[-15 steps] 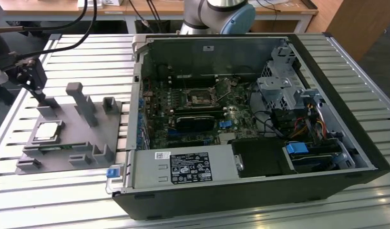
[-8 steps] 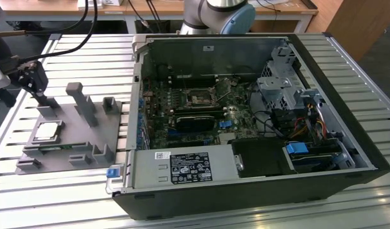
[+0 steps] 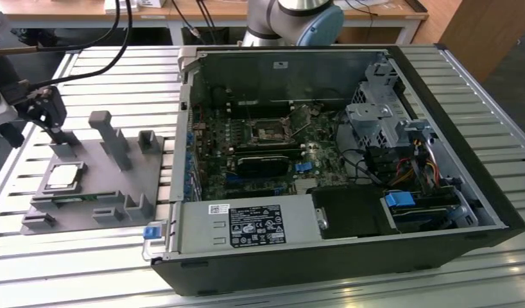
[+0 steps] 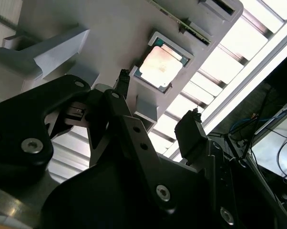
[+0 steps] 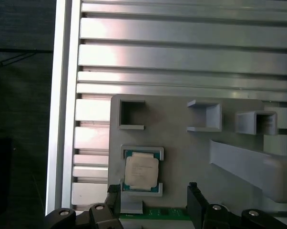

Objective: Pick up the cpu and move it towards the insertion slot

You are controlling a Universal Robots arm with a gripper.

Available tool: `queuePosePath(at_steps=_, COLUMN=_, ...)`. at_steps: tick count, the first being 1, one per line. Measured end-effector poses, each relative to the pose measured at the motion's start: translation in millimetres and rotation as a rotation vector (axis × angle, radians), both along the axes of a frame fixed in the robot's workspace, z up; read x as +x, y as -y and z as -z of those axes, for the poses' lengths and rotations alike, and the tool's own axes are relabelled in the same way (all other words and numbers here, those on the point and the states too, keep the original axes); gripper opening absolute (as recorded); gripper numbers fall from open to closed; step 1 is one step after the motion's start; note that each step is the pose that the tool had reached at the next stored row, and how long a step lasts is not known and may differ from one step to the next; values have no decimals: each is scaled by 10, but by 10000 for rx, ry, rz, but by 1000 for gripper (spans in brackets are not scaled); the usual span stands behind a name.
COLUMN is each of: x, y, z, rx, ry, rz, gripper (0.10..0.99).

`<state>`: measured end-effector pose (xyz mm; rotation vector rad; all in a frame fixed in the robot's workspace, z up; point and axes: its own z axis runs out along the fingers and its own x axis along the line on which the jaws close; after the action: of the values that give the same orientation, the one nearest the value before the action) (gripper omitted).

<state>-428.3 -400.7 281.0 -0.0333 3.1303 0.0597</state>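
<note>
- My gripper, jaws spread and empty, hangs near the cpu, which lies at nine o'clock from the insertion slot in the exterior view.
- I fear an off-centre close snagging the grey holder.

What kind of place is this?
Probably a robot lab or workshop: there is a robot arm, an open computer case on a slatted metal table, and a chip lying in a grey holder.

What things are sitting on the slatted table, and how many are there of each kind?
cpu: 1
green circuit-board strip: 1
grey plastic block: 1
open computer case: 1
Total: 4
</note>
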Motion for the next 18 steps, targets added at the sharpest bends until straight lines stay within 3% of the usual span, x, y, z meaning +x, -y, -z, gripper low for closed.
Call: queuePosePath(at_steps=18, x=-6, y=3, z=141, rx=0, ry=0, rz=1, gripper=659)
